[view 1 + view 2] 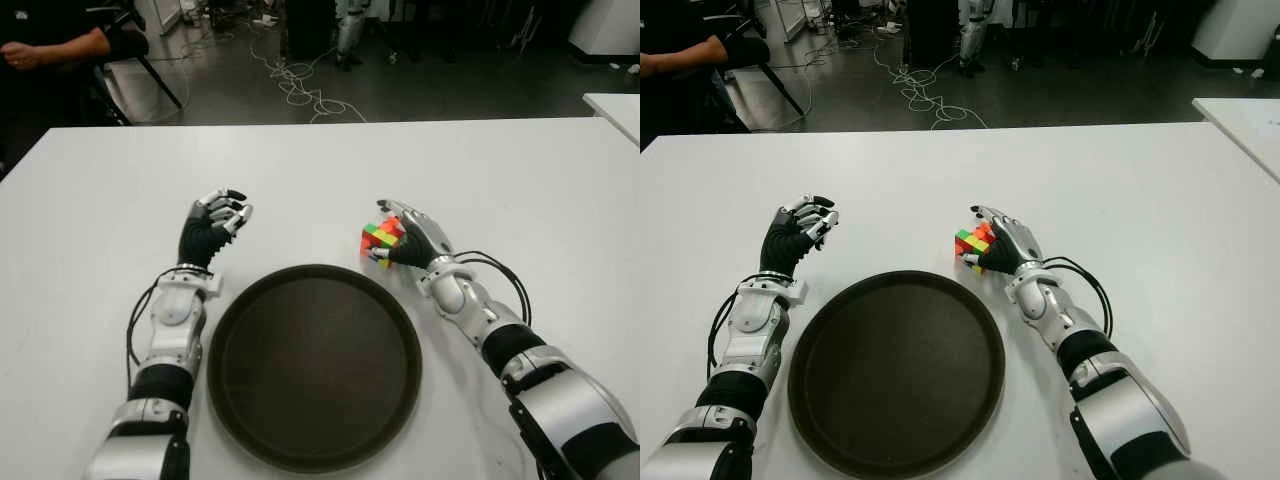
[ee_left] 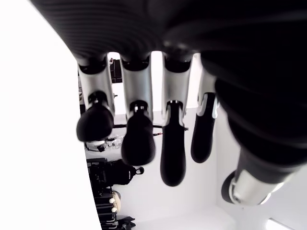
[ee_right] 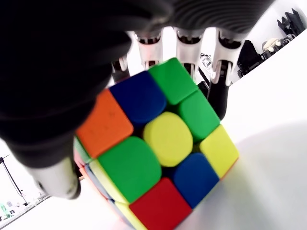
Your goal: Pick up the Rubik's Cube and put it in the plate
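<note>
Left hand shows over the white table, just beyond the left rim of the plate and apart from it — its fingers are loosely curled forward and hold nothing, as its own wrist view confirms. The hand does not touch the table. Its forearm runs back along the plate's left side toward the near edge.

Centre: the plate, a round dark tray with a raised rim, lies flat on the table between the two arms, nothing in it.

Right of centre: the Rubik's Cube stands just past the plate's far right rim, close to the rim but outside it. Green, yellow, red and orange stickers show in the eye views; the right wrist view shows a mixed face of blue, green, yellow, orange and red squares. Whether the cube is on the table or slightly raised cannot be told.

Right hand is closed around the cube from the cube's right side — fingers wrap over the far face and the thumb presses the near side, so the cube sits pinched between them. The right forearm, with a black cable looping beside it, slants back to the lower right.

Background: a person's arm at the far left and cables on the dark floor beyond the table.
</note>
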`<act>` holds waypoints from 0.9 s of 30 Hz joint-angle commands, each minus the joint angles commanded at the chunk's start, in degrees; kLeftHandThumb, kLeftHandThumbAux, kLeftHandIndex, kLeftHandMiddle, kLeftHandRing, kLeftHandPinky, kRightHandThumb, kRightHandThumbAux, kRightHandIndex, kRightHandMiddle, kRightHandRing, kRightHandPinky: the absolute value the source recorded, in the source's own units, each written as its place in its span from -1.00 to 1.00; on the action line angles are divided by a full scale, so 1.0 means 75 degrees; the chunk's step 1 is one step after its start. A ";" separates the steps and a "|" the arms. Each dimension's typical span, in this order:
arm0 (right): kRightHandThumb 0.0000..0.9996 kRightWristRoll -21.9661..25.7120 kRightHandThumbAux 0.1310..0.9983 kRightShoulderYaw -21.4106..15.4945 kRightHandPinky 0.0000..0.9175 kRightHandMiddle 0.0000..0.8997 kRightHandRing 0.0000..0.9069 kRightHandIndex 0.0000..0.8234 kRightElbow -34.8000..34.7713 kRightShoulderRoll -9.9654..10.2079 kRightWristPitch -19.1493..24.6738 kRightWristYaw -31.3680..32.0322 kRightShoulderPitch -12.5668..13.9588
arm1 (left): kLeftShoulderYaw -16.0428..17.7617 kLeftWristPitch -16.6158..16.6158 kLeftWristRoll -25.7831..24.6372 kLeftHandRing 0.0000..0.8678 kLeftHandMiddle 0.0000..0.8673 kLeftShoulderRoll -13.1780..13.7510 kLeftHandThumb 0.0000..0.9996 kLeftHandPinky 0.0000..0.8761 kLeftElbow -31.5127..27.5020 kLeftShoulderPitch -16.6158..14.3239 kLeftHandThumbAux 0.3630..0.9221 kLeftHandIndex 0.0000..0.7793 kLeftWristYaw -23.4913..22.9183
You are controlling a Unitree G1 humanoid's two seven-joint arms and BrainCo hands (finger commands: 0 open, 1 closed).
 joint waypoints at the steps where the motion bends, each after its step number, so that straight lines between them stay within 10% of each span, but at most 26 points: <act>1: 0.13 0.0002 0.24 0.0000 -0.16 -0.27 -0.20 -0.28 -0.0008 -0.0011 -0.0030 0.0006 0.0006 | -0.0001 0.0003 -0.0006 0.71 0.34 -0.0006 0.69 0.78 -0.0007 0.0002 0.07 0.06 -0.0004; 9: 0.60 -0.0003 0.28 -0.0037 0.06 0.03 0.13 -0.01 -0.0218 -0.0069 -0.0303 -0.0230 0.0123 | -0.0001 0.0024 -0.0008 0.72 0.34 -0.0036 0.69 0.78 -0.0063 0.0021 0.07 0.06 0.0008; 27: 0.66 -0.0026 0.27 -0.0103 0.19 0.11 0.28 -0.03 -0.0238 -0.0101 -0.0970 -0.1155 0.0195 | 0.0001 -0.0022 -0.0011 0.72 0.33 -0.0050 0.69 0.78 -0.0115 0.0063 0.07 0.06 0.0048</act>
